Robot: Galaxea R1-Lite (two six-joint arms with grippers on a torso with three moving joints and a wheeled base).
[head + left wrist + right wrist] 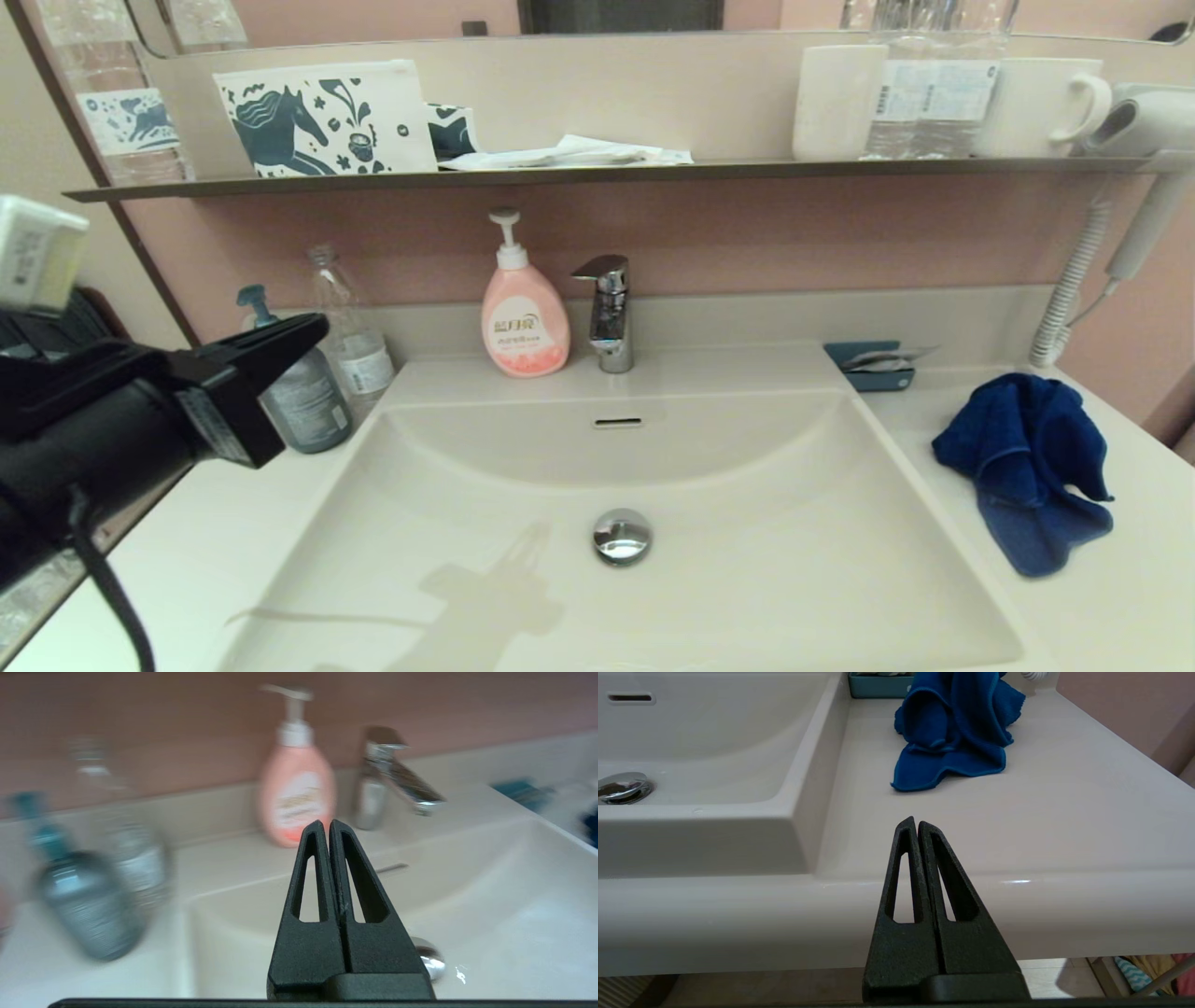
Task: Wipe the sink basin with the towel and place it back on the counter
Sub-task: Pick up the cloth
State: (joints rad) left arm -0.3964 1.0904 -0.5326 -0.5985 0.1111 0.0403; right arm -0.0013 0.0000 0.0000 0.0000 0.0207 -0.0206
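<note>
The royal-blue towel lies rumpled on the counter to the right of the sink basin; it also shows in the right wrist view as the towel. My left gripper hovers at the left, above the counter's left side, shut and empty; in its own view the left gripper points at the basin's back. My right gripper is shut and empty, held in front of the counter's front edge, short of the towel. It is out of the head view.
A pink soap pump and chrome faucet stand behind the basin. Two bottles stand at the left. A teal tray sits behind the towel. A shelf with cups runs above; a hair dryer hangs right.
</note>
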